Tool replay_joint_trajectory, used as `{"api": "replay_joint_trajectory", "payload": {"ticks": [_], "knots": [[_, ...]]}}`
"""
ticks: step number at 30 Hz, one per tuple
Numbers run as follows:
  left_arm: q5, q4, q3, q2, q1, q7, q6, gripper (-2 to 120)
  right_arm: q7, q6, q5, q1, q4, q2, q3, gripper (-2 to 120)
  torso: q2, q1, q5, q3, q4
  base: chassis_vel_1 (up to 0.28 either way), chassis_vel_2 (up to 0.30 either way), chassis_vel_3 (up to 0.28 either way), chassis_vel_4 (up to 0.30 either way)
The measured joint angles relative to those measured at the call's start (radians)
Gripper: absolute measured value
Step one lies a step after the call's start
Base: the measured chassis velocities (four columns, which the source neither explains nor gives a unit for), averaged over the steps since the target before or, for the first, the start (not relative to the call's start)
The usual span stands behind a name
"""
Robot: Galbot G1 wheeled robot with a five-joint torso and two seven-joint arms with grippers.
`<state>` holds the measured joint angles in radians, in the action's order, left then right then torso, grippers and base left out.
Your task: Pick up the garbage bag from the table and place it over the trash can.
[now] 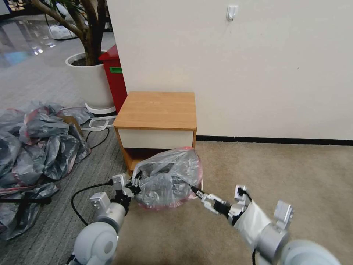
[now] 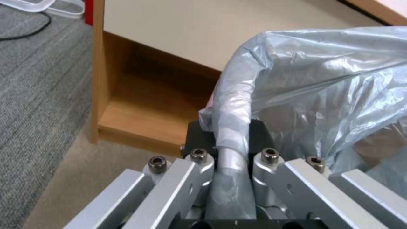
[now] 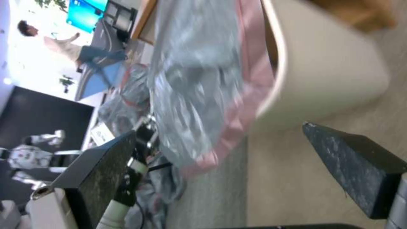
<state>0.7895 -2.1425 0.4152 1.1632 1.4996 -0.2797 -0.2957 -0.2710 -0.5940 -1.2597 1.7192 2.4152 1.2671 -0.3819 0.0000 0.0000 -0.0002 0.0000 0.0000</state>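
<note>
The bench (image 1: pixel 156 110) stands bare-topped. Before it, the garbage bag (image 1: pixel 167 178) drapes the trash can (image 3: pixel 330 73). Left gripper (image 1: pixel 131 186) jaws clamp its rim; right gripper (image 1: pixel 200 195) jaws stand open beside. Advise drawing the pink band evenly down.

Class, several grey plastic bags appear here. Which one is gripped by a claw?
The single translucent grey bag with the pink rim, in front of the wooden nightstand, pinched by the left claw; the heaped bags lie untouched.
</note>
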Motion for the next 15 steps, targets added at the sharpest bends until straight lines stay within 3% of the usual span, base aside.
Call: {"api": "replay_joint_trajectory", "payload": {"ticks": [15], "knots": [[0.034,-0.014,-0.005,-0.008,-0.015,-0.008,-0.003,7,0.046,0.059,0.011,-0.063,-0.084,0.05,0.121,100,0.0,0.0,0.0001,0.0,0.0001,0.0,0.0,0.0,0.0]]}}
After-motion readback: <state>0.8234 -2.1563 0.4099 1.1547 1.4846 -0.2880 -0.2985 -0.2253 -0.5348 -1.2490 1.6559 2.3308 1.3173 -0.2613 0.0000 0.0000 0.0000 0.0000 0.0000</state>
